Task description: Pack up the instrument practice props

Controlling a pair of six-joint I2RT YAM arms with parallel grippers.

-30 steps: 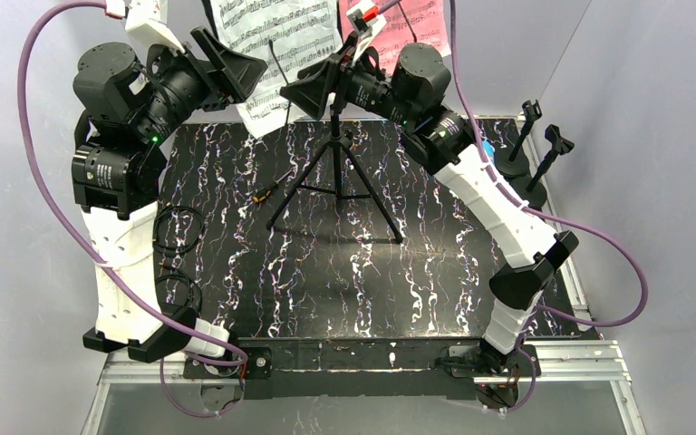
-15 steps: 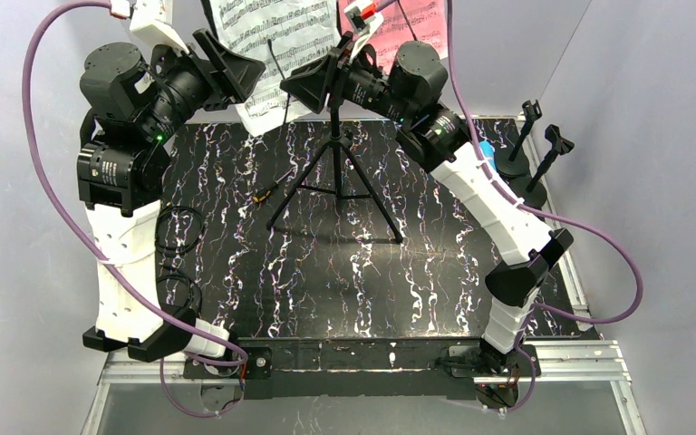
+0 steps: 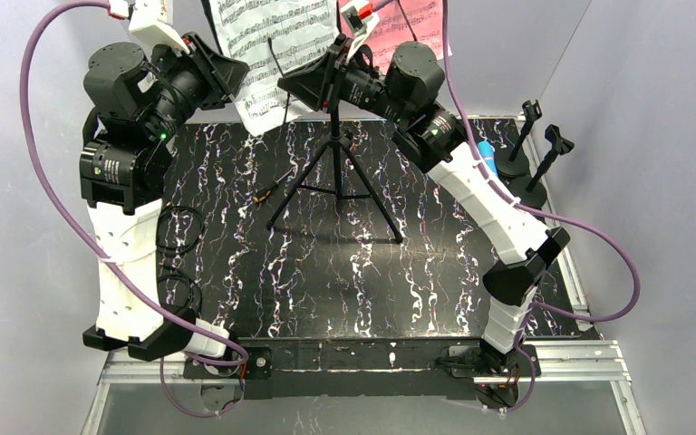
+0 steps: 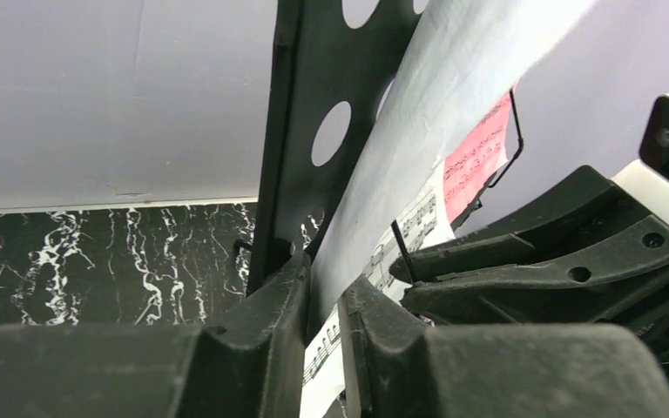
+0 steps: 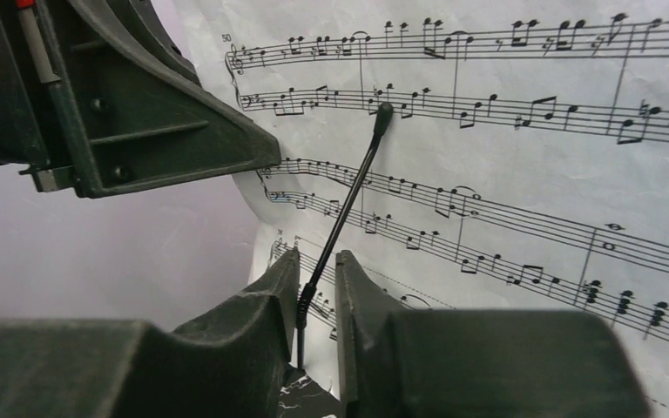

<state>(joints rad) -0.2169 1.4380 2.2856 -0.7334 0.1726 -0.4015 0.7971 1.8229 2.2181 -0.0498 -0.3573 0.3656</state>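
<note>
The white music sheet (image 3: 276,36) leans on the tall tripod stand at the back, with the pink sheet (image 3: 412,25) to its right. My left gripper (image 3: 238,71) is at the white sheet's left edge. In the left wrist view the sheet (image 4: 418,113) runs between my left gripper's (image 4: 324,279) fingers, jaws a narrow gap apart. My right gripper (image 5: 316,261) straddles the stand's thin wire page holder (image 5: 357,183) in front of the sheet (image 5: 505,131), gap wider than the wire. Two black mic holders (image 3: 514,156) (image 3: 546,161) stand at right. A blue microphone (image 3: 485,148) peeks from behind the right arm. The purple microphone is hidden.
The black tripod (image 3: 335,172) stands at the back centre of the black marbled mat, its perforated plate (image 4: 314,104) behind the sheet. A coiled black cable (image 3: 178,228) lies by the left arm. Grey walls close in at the back and right.
Both grippers have narrowed their jaws: the left one at the white sheet's left edge, the right one around the wire holder.
</note>
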